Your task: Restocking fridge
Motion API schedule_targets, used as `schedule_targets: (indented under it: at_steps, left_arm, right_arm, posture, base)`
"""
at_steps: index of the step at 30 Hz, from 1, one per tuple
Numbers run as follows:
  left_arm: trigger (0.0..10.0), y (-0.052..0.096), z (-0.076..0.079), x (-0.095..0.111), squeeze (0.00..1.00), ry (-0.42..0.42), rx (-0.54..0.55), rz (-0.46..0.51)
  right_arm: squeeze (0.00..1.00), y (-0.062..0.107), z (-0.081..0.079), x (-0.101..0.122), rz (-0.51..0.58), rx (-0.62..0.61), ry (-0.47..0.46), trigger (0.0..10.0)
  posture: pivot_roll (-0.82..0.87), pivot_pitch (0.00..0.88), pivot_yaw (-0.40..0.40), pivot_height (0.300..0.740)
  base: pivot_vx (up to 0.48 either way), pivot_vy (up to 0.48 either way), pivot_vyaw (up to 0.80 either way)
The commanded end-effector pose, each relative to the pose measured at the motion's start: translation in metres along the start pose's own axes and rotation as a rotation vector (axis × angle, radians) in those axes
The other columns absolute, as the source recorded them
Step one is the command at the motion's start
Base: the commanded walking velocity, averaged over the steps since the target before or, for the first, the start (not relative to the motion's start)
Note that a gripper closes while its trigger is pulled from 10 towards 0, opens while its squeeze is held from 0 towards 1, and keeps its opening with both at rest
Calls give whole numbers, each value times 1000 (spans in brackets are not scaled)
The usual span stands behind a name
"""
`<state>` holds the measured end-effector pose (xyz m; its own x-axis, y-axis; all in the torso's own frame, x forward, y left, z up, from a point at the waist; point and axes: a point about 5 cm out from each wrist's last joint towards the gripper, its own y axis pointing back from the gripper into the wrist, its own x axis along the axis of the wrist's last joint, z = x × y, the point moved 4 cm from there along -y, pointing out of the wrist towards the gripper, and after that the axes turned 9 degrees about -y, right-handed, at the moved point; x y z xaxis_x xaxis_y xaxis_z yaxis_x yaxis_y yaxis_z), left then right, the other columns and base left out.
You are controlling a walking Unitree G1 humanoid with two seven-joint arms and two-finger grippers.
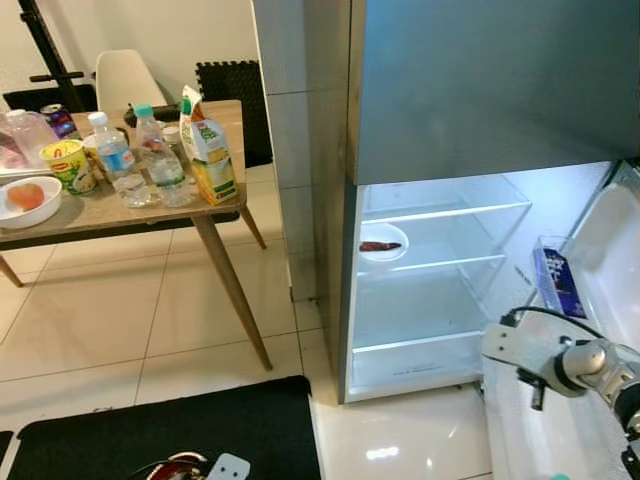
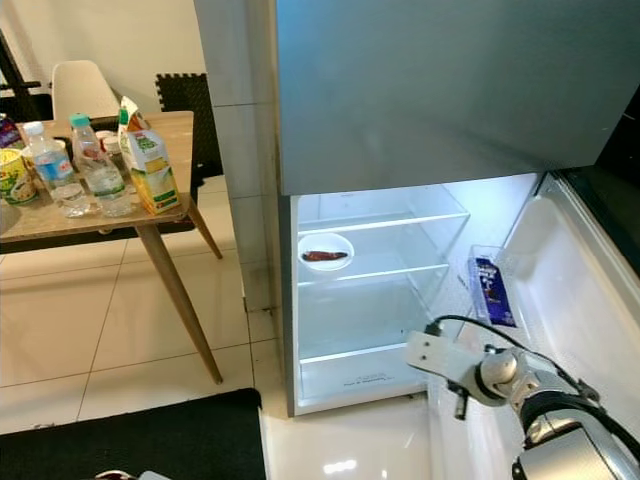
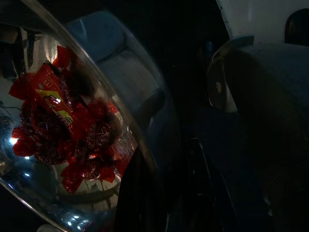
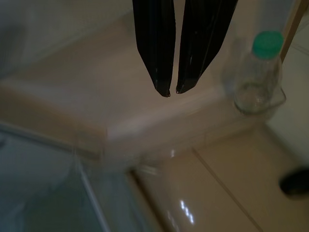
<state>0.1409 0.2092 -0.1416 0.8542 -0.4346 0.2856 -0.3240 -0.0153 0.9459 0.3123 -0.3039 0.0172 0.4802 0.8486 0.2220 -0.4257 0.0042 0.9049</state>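
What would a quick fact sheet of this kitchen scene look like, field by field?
Fridge: lower door open, light on
Shelf: white plate with a dark red item
Door rack: blue packet
Table: wooden table left of the fridge, with water bottles, juice carton, noodle cup
Right gripper: fingers nearly together, empty, near a green-capped bottle
Left wrist view: dark, red wrappers inside a shiny metal bowl

Fridge [image 1: 430, 290] shelves open; plate [image 1: 383, 243] occupies middle shelf.

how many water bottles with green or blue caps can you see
3. Two stand on the wooden table: a blue-capped bottle and a green-capped bottle beside the juice carton. A third green-capped bottle sits in the fridge door's bottom shelf. Others may be hidden.
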Motion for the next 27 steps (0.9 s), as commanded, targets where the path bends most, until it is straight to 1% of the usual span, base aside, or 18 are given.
schedule_targets:
  at_steps: [1, 2, 3, 4, 6, 8, 11, 13, 15, 17, 19, 21, 23, 24, 25, 26, 27]
  left_arm:
    - [10000, -1, 7, -1, 0, 6, -17, -6]
    - [10000, -1, 7, -1, 0, 7, -17, -6]
    - [10000, -1, 7, -1, 0, 8, -18, -5]
    - [10000, -1, 7, -1, 0, 8, -18, -5]
    - [10000, -1, 7, -1, 0, 9, -18, -5]
    - [10000, -1, 7, -1, 0, 9, -19, -5]
    - [10000, -1, 7, -1, 0, 10, -19, -4]
    - [10000, -1, 7, -1, 0, 10, -19, -4]
    - [10000, -1, 6, -1, 0, 9, -19, -4]
    - [10000, -1, 6, -2, 0, 7, -18, -5]
    - [10000, -1, 6, -2, 0, 6, -18, -5]
    - [10000, 0, 6, -2, 0, 5, -19, -5]
    - [10000, 0, 6, -2, 0, 3, -19, -5]
    - [10000, 0, 6, -2, 0, 3, -19, -5]
    - [10000, 0, 6, -2, 0, 1, -19, -5]
    - [10000, -1, 7, -2, 0, 0, -19, -5]
    - [10000, -1, 7, -2, 0, 0, -19, -5]
  right_arm:
    - [0, 6, 10, -18, -79, -41, -24, 10000]
    - [0, 11, 15, -31, -145, -65, -32, 10000]
    - [0, 13, 18, -38, -181, -86, -28, 10000]
    - [0, 13, 18, -38, -181, -86, -28, 10000]
    - [0, 17, 22, -47, -221, -120, -29, 10000]
    - [0, 18, 24, -49, -234, -132, -33, 10000]
    - [0, 24, 33, -56, -264, -199, -57, 10000]
    - [0, 26, 35, -57, -267, -218, -66, 10000]
    - [0, 28, 41, -58, -264, -265, -68, 10000]
    - [0, 23, 37, -51, -223, -247, -95, 10000]
    - [0, 18, 30, -43, -189, -210, -79, 10000]
    - [0, 9, 18, -30, -114, -145, -136, 10000]
    - [0, -3, -1, -13, -13, -60, -197, 10000]
    - [0, -3, -1, -13, -13, -60, -197, 10000]
    - [0, -8, -8, -6, 27, -32, -210, 10000]
    - [0, -13, -18, 1, 68, -8, -242, 10000]
    - [0, -13, -18, 1, 68, -8, -242, 10000]
  posture:
    - [-94, 0, -8, 740]
    - [-94, 0, -8, 740]
    - [-94, 0, -8, 740]
    - [-94, 0, -8, 740]
    - [-94, 0, -8, 740]
    - [-94, 0, -8, 740]
    - [-95, 0, -9, 740]
    - [-95, 0, -9, 740]
    - [-96, 0, -7, 740]
    - [-97, 0, -7, 740]
    - [-97, 0, -7, 740]
    - [-97, 0, -8, 740]
    - [-96, 0, -10, 740]
    - [-96, 0, -10, 740]
    - [-96, 0, -10, 740]
    - [-96, 0, -12, 740]
    - [-96, 0, -12, 740]
  base:
    - [0, 0, 0]
    - [0, 0, 0]
    - [0, 0, 0]
    - [0, 0, 0]
    - [0, 0, 0]
    - [0, 0, 0]
    - [0, 0, 0]
    - [0, 0, 0]
    - [0, 0, 0]
    - [0, 0, 0]
    - [0, 0, 0]
    - [0, 0, 0]
    - [0, 0, 0]
    - [0, 0, 0]
    - [0, 0, 0]
    - [0, 0, 0]
    - [0, 0, 0]
